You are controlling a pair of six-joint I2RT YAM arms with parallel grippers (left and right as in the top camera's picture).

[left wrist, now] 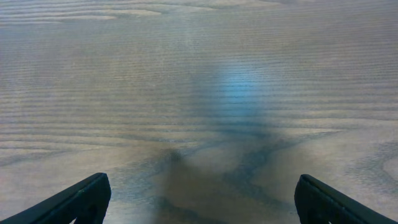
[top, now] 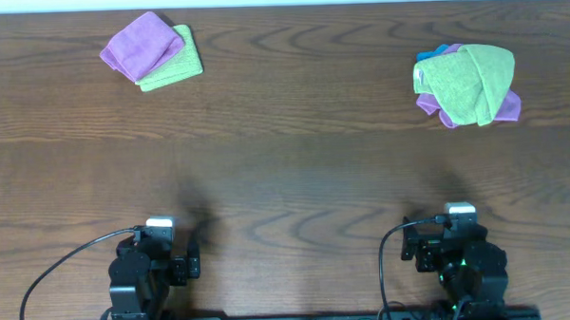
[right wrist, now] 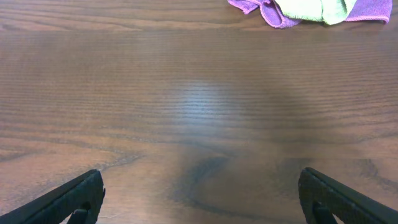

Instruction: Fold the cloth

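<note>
Left gripper [left wrist: 202, 190]: fingers [left wrist: 81, 199] spread wide, nothing between them, only bare wood grain of the table [left wrist: 199, 74] beneath. Right gripper [right wrist: 200, 183]: the same, fingers [right wrist: 74, 196] wide apart and holding nothing.

Overhead view: both my arms sit at the near edge, the left at 7 o'clock and the right at 5 o'clock.

The cloth [top: 140, 45], lilac-purple, lies at 10 o'clock, near the far edge and well apart from both grippers. It looks doubled over into a compact shape, edges a little uneven. It rests partly on top of a lime-green towel [top: 179, 61], also folded, which sticks out at the cloth's 4 o'clock side. The two are touching.

At 2 o'clock sits a bunched heap [top: 468, 84]: a green cloth on top, purple showing underneath at its lower edge, a sliver of blue at its upper left. The right wrist view catches its near fringe at 1 o'clock. The left wrist view shows no cloth.
</note>
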